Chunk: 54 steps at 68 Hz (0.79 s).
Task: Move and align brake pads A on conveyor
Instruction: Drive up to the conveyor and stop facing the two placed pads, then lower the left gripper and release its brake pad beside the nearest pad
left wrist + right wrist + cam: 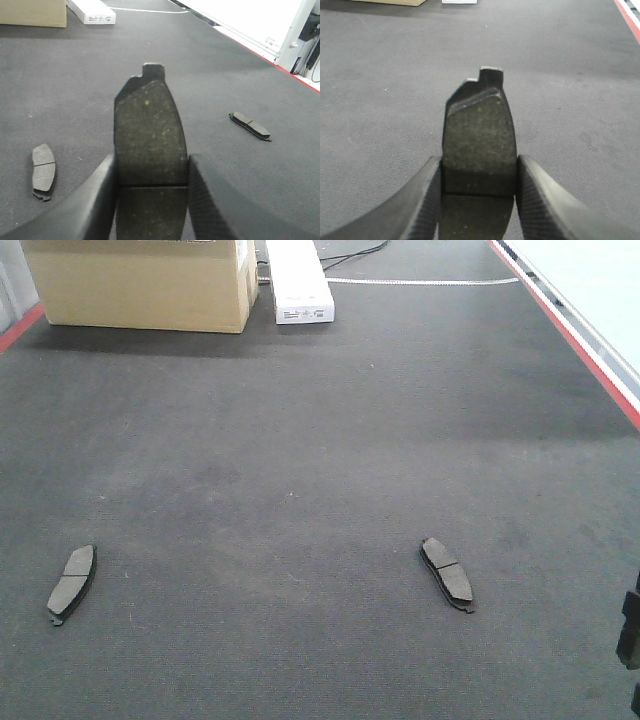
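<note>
Two brake pads A lie flat on the dark conveyor [320, 420], one at the front left [72, 583] and one at the front right [447, 573]. The left wrist view shows the same two pads, left [44, 171] and right [250, 125]. My left gripper [152, 165] is shut on a third pad [150, 120], held lengthwise above the belt, tab end pointing away. My right gripper [479, 162] is shut on another pad [480, 130] in the same way. Both fingers press each pad's long edges near its middle groove.
A cardboard box [140, 280] and a long white box [298, 280] stand at the far end of the belt. A red stripe [570, 335] runs along the right edge. A dark part of the right arm [630, 630] shows at the frame's right edge.
</note>
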Available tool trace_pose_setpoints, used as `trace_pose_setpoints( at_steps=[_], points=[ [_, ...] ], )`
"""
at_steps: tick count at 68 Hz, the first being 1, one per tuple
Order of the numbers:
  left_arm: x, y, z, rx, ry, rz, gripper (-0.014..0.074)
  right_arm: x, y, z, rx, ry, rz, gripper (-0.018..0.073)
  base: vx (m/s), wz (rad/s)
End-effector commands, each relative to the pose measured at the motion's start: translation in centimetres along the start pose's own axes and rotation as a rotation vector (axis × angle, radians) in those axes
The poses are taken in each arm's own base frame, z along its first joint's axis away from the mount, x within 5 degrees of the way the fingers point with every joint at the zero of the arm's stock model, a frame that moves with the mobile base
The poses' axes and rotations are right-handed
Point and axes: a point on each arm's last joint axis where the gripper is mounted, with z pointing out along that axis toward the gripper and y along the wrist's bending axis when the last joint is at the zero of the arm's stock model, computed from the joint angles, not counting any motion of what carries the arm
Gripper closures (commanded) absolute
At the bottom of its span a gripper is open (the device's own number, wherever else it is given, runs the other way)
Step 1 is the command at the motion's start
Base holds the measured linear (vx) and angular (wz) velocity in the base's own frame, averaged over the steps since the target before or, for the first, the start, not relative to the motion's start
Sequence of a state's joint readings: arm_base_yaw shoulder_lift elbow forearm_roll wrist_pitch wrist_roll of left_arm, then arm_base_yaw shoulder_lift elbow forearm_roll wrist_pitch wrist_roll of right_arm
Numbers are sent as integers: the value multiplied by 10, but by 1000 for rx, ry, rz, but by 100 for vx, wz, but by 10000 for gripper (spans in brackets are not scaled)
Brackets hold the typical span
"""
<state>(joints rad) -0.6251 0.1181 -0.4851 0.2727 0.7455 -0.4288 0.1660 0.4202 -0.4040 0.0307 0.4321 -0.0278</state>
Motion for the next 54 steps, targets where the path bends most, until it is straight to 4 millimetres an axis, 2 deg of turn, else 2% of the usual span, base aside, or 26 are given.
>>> trace_pose_setpoints(
  at_steps=[1,20,27,38,54],
  points=[
    [-15,-4,-2,36,-102,8,603,-19,-1,-4,7,-127,-5,564,0,0],
    [-16,-4,-2,39,-101,-18,603,-19,-1,-4,7,-127,-5,564,0,0],
    [-20,-5,6,16,-89,-55,599,-19,-1,-4,7,-127,-5,564,0,0],
    [-27,-10,43,-50,11,-42,594,-19,-1,-4,7,-127,-5,564,0,0],
    [-51,-22,118,-201,215,-23,585,-19,-1,-4,7,-127,-5,564,0,0]
  ],
)
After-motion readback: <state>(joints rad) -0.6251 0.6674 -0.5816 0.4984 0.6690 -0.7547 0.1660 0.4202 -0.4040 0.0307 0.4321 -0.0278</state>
